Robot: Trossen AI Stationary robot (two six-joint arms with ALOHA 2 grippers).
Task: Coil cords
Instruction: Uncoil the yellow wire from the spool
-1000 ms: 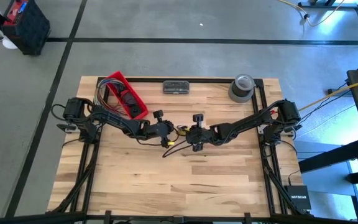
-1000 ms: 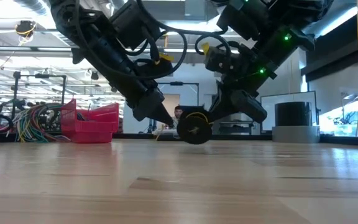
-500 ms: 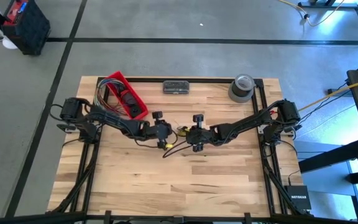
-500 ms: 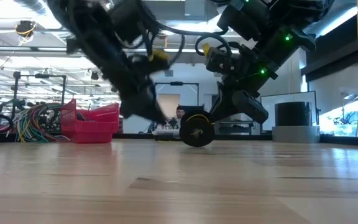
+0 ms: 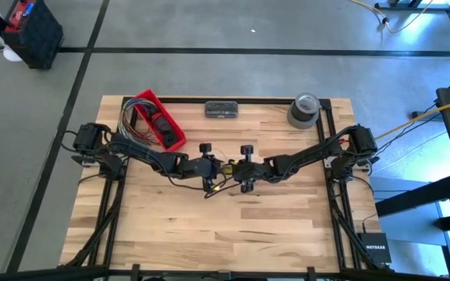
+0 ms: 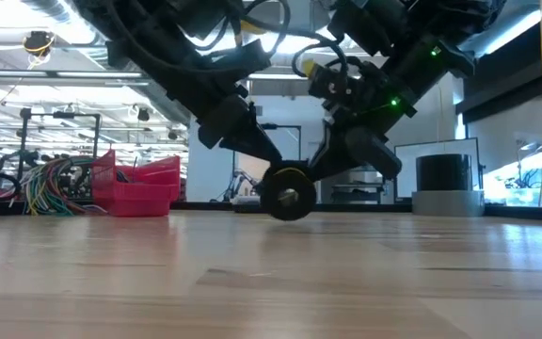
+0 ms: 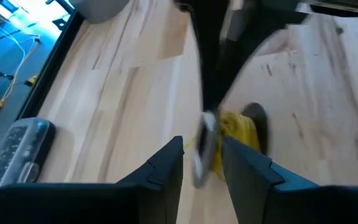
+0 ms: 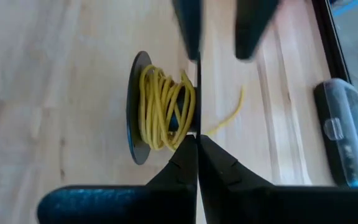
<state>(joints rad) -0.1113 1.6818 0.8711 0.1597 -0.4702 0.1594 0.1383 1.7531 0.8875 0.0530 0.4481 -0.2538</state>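
Observation:
A black spool [image 8: 135, 118] wound with yellow cord [image 8: 160, 112] stands on edge at the middle of the table [image 5: 225, 166], its axis level. The cord's loose end [image 8: 232, 115] trails onto the wood. My right gripper [image 8: 197, 140] is shut on one of the spool's flanges. My left gripper [image 7: 202, 155] comes from the table's left and is open. Its two fingers stand on either side of the same flange's rim [image 7: 204, 146]. Whether they touch it I cannot tell. My right gripper pinches the rim of the spool's thin flange [image 8: 197, 124] between its two fingers, slanting down from the table's right. The spool [image 6: 285, 196] stands on edge below the fingers, its lower rim at the tabletop. Whether it rests there or hangs just clear I cannot tell.
At the back left stands a red bin [image 5: 156, 121] with a bundle of multicoloured wires [image 5: 130, 117]. A grey case [image 5: 221, 109] and a roll of tape [image 5: 305, 109] lie along the far edge. Bare wood stretches over the table's near half [image 5: 225, 226].
My left gripper has drawn back toward the table's left, risen a little and come back at the spool. Its fingers, which met in a point before, now stand apart. My right gripper and the spool have kept their place.

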